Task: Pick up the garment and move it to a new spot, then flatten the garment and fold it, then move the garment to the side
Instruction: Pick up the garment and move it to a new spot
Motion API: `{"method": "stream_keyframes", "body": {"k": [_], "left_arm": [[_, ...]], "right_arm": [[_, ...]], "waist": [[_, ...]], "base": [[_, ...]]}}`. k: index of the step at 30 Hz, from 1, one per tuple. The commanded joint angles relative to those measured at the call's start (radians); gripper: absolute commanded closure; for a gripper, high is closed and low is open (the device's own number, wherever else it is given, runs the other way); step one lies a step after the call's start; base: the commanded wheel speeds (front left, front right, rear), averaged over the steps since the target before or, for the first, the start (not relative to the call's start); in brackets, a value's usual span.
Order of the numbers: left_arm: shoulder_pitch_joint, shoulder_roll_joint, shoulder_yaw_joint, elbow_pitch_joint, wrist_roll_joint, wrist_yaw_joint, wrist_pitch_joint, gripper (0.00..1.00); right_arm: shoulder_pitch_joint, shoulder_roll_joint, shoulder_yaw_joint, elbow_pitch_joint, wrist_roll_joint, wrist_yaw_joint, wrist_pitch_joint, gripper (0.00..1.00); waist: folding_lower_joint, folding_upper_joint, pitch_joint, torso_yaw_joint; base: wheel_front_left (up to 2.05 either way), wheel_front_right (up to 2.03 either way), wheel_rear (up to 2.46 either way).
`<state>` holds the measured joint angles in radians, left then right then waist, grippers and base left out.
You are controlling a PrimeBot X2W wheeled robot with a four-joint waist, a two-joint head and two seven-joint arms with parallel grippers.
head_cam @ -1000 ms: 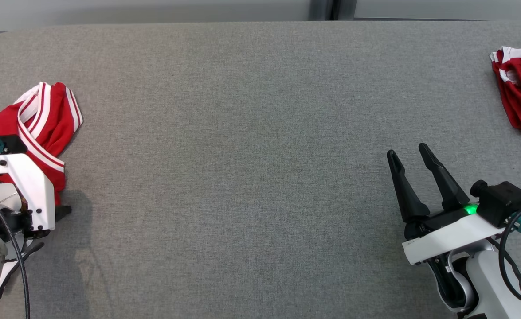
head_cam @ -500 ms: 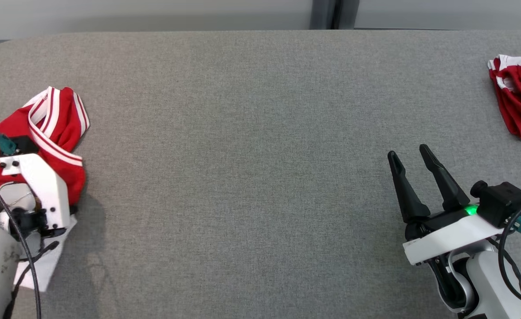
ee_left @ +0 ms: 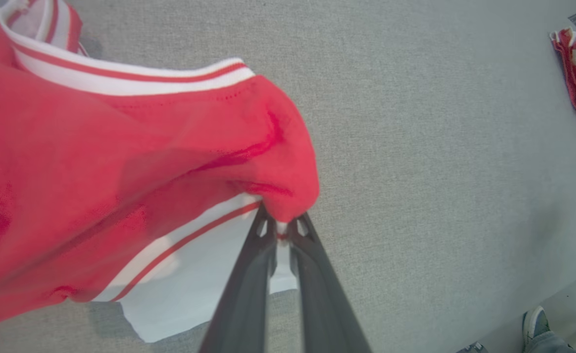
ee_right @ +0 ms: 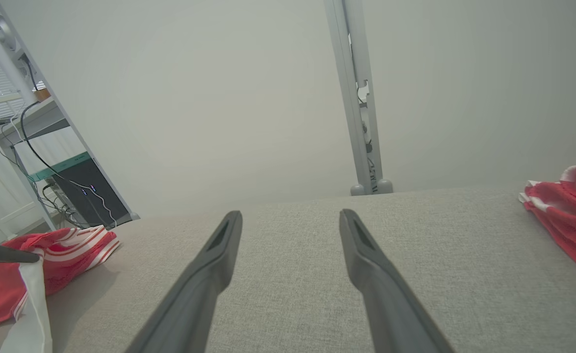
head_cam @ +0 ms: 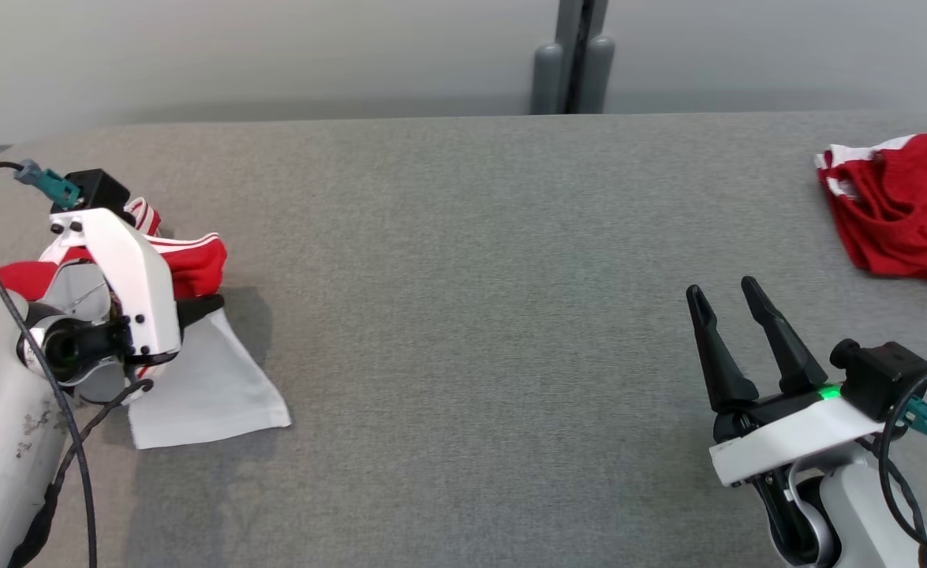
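The garment point(head_cam: 195, 264) is red with white-and-red striped trim and a white panel point(head_cam: 211, 386). It is at the table's left side, partly raised, the white panel trailing on the grey surface. My left gripper point(head_cam: 209, 302) is shut on a fold of it. In the left wrist view the fingertips point(ee_left: 280, 228) pinch the red cloth point(ee_left: 121, 162) where it bunches, and the fabric drapes away to the left. My right gripper point(head_cam: 727, 296) stands open over bare table at the lower right, its fingers point(ee_right: 229, 245) spread with nothing between them.
A second red-and-white garment point(head_cam: 897, 209) lies crumpled at the table's far right. A grey post point(head_cam: 573, 71) rises behind the table's point(head_cam: 463, 276) back edge. A shelf with cables point(ee_right: 72, 186) stands beyond the left end. A person's shoe point(ee_left: 535, 321) is on the floor.
The head camera has tilted up and turned a little. My left gripper has risen and moved right with the garment, drawing its white panel into sight. The right gripper has stayed open in place.
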<state>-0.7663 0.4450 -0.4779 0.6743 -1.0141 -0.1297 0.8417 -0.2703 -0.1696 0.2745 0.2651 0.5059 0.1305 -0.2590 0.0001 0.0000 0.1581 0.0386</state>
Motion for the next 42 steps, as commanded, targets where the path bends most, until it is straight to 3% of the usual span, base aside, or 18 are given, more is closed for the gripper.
{"method": "stream_keyframes", "body": {"k": [1, 9, 21, 42], "left_arm": [[-0.004, -0.007, -0.004, -0.014, -0.012, -0.001, 0.000, 1.00], [-0.018, -0.026, -0.066, -0.096, -0.028, -0.001, -0.006, 1.00], [-0.076, -0.079, -0.130, -0.085, -0.053, -0.001, -0.050, 1.00], [-0.246, -0.284, -0.246, 0.097, -0.084, -0.001, -0.152, 1.00]], "right_arm": [[0.017, -0.003, -0.001, 0.002, 0.006, 0.001, -0.006, 0.00], [0.028, 0.012, -0.008, 0.004, 0.004, 0.001, -0.006, 0.00], [0.026, 0.026, -0.010, 0.010, 0.012, 0.001, -0.006, 0.00], [-0.010, 0.065, 0.012, 0.018, 0.033, 0.001, -0.006, 0.00]], "waist": [[-0.0001, 0.0000, -0.020, -0.026], [-0.0001, 0.0000, -0.035, -0.128], [-0.0001, 0.0000, -0.031, -0.312], [-0.0001, 0.0000, 0.055, -0.543]], "base": [[0.00, 0.00, 0.00], [0.00, 0.00, 0.00], [0.00, 0.00, 0.00], [0.00, 0.00, 0.00]]}}
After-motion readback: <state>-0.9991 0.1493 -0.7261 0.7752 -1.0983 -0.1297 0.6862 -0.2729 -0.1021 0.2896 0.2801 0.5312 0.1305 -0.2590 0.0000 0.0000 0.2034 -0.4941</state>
